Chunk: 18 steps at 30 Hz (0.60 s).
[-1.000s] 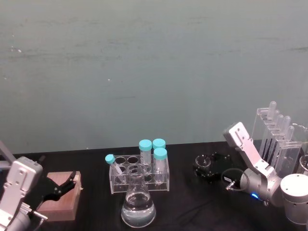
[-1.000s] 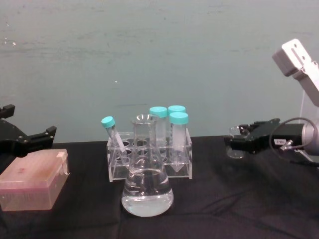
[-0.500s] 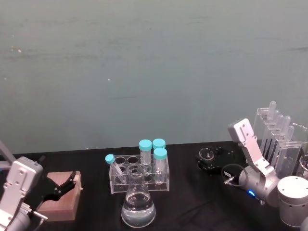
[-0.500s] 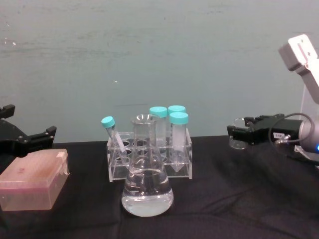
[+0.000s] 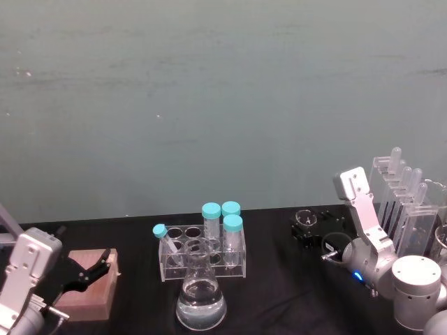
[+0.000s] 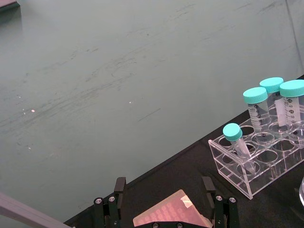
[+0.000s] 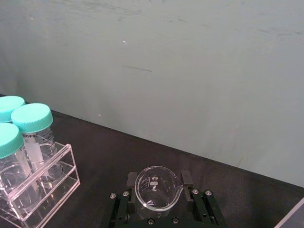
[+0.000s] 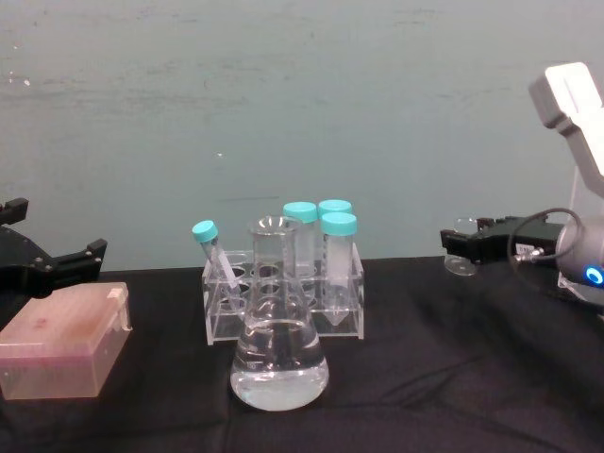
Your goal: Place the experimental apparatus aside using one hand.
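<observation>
Right gripper (image 7: 158,180) is clamped on the small glass beaker (image 5: 305,218): its black fingers (image 7: 131,180) press the glass wall from both sides, with the beaker upright and mouth up. It sits over the far edge of the tabletop (image 5: 279,307), right of centre. Can't tell whether the beaker base is touching the cloth or just clear of it. The right arm (image 5: 380,258) comes in from the near right corner, blue ring (image 8: 594,276) lit. The pipette stand (image 5: 404,202) is upright at the far right corner, beside that arm and apart from the beaker. The conical flask (image 8: 279,363), with clear liquid in the bottom, stands mid tabletop toward the near edge. Directly behind it is the tube rack (image 8: 283,307), with three teal-capped tubes (image 8: 337,255) standing upright at its right end and one smaller capped tube (image 8: 212,250) leaning at its left end. From the chest view the flask neck overlaps the rack, so I can't tell whether they touch. Left gripper (image 6: 163,190) hangs by the left edge, fingers apart and gripping nothing, just above and behind the pink box (image 8: 61,354), which lies flat near the left edge, well apart from the rack.
</observation>
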Each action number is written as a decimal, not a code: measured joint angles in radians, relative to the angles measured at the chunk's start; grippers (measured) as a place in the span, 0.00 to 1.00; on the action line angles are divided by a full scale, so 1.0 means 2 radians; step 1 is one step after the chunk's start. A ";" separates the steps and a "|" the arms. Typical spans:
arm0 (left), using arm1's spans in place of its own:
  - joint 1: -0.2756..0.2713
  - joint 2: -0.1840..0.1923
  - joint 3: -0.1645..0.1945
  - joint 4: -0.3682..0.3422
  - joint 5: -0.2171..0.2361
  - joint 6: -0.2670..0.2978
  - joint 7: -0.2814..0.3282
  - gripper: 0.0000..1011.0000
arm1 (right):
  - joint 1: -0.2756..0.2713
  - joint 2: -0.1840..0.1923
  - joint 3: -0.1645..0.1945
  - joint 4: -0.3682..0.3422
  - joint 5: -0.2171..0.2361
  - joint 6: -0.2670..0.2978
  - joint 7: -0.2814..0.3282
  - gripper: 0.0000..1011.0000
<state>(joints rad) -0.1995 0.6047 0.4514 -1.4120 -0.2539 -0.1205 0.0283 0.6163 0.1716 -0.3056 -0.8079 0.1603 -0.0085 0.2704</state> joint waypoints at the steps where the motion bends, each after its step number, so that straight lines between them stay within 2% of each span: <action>1: 0.000 0.000 0.000 0.000 0.000 0.000 0.000 0.99 | -0.001 -0.001 0.001 -0.002 -0.001 0.002 -0.003 0.55; 10: 0.000 0.000 0.000 0.000 0.000 0.000 0.000 0.99 | -0.010 -0.009 0.007 -0.017 -0.026 0.019 -0.040 0.55; 18: 0.000 0.000 0.000 0.000 0.000 0.000 0.000 0.99 | -0.007 -0.017 0.015 -0.008 -0.043 0.023 -0.060 0.55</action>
<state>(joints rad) -0.1995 0.6047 0.4514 -1.4120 -0.2540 -0.1205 0.0283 0.6025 0.1385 -0.2746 -0.8234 0.0735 0.0380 0.1499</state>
